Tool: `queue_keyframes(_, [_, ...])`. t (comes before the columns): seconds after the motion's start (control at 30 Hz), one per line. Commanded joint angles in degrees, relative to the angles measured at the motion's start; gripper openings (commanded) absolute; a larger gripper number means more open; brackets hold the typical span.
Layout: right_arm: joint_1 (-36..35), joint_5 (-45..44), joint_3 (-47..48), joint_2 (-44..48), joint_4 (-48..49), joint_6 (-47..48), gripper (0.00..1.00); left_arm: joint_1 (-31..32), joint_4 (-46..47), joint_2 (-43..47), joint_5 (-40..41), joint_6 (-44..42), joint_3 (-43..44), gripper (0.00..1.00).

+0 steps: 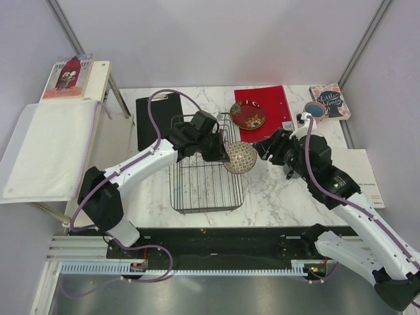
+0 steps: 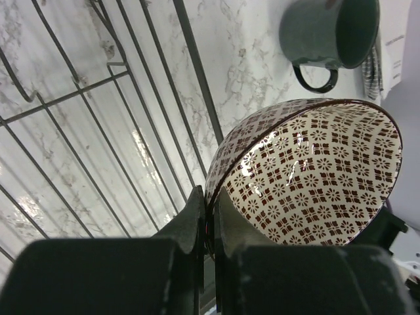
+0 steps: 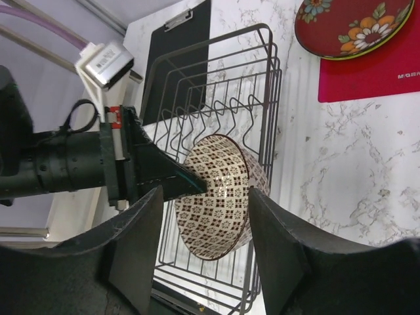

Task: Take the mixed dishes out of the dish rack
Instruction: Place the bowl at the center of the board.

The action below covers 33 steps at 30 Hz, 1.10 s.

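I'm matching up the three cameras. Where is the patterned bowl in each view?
Top view: bowl at centre, at the right edge of the rack.
Left wrist: bowl lower right, rim pinched by the left gripper.
Right wrist: bowl lower centre, framed by the open right gripper.
Shared landmark: the rack.

Wire rack (image 1: 197, 190): 1
Patterned bowl (image 1: 239, 157): 1
Red plate (image 1: 248, 115): 1
Grey mug (image 2: 321, 29): 1
Pink cup (image 1: 315, 110): 1
Clipboard (image 1: 149, 125): 1
Red mat (image 1: 272, 98): 1
Arms (image 1: 141, 164): 2
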State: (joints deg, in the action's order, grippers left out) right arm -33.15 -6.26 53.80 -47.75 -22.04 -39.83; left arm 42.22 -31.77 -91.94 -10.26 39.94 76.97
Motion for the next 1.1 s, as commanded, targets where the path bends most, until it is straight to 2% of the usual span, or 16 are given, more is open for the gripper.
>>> queue_keyframes(0.0, [0.0, 0.9, 1.3, -2.4, -1.9, 2.1, 0.62, 0.3, 2.6, 4.2, -4.0, 5.5, 2.7, 0.02])
queue_keyframes(0.33, [-0.1, 4.3, 1.1, -11.0, -4.0, 3.6, 0.61, 2.4, 1.6, 6.0, -1.5, 3.4, 2.7, 0.02])
queue_keyframes(0.4, [-0.1, 4.6, 2.1, -12.8, -5.0, 4.8, 0.57, 3.0, 1.5, 6.2, -0.7, 2.9, 3.3, 0.02])
queue_keyframes(0.43, [-0.1, 4.8, 2.5, -14.6, -6.2, 5.3, 0.54, 3.5, 1.4, 6.2, -0.6, 2.6, 3.4, 0.02])
queue_keyframes(0.53, [-0.1, 3.1, 3.2, -15.6, -7.0, 5.6, 0.2, 4.0, 0.7, 6.9, 0.9, 1.6, 4.2, 0.02])
queue_keyframes(0.57, [-0.1, 2.4, 3.1, -15.4, -7.0, 5.6, 0.0, 4.0, 0.8, 7.1, 1.2, 1.5, 4.1, 0.02])
queue_keyframes(0.6, [-0.1, 1.7, 3.0, -15.3, -7.0, 5.4, 0.0, 4.0, 0.8, 7.3, 1.4, 1.3, 4.1, 0.02])
queue_keyframes(0.63, [-0.1, 1.3, 3.1, -14.8, -7.0, 5.6, 0.0, 4.0, 0.7, 7.6, 1.7, 0.8, 4.1, 0.08])
queue_keyframes(0.7, [-0.1, -0.5, 3.4, -14.1, -7.2, 5.4, 0.0, 4.0, 0.7, 8.0, 2.9, -0.1, 4.4, 0.27])
queue_keyframes(0.73, [-0.2, -1.3, 3.5, -12.9, -7.1, 4.9, 0.0, 3.9, 0.7, 8.6, 4.8, -0.9, 4.9, 0.53])
queue_keyframes(0.8, [-0.1, -3.7, 4.5, -11.0, -7.2, 4.6, 0.0, 3.8, 0.4, 9.5, 7.0, -1.5, 5.3, 0.71])
queue_keyframes(0.87, [0.0, -5.4, 5.8, -9.8, -7.9, 4.4, 0.0, 2.6, 0.4, 10.7, 9.3, -2.6, 6.1, 0.99])
queue_keyframes(1.0, [0.8, -13.3, 10.5, -10.3, -11.5, 5.3, 0.0, -3.4, -1.3, 12.3, 8.6, -3.0, 8.3, 0.99])
queue_keyframes(1.07, [3.9, -13.6, 9.9, -11.1, -12.8, 5.2, 0.0, -6.3, -1.5, 13.8, 10.1, -3.3, 7.4, 0.99])
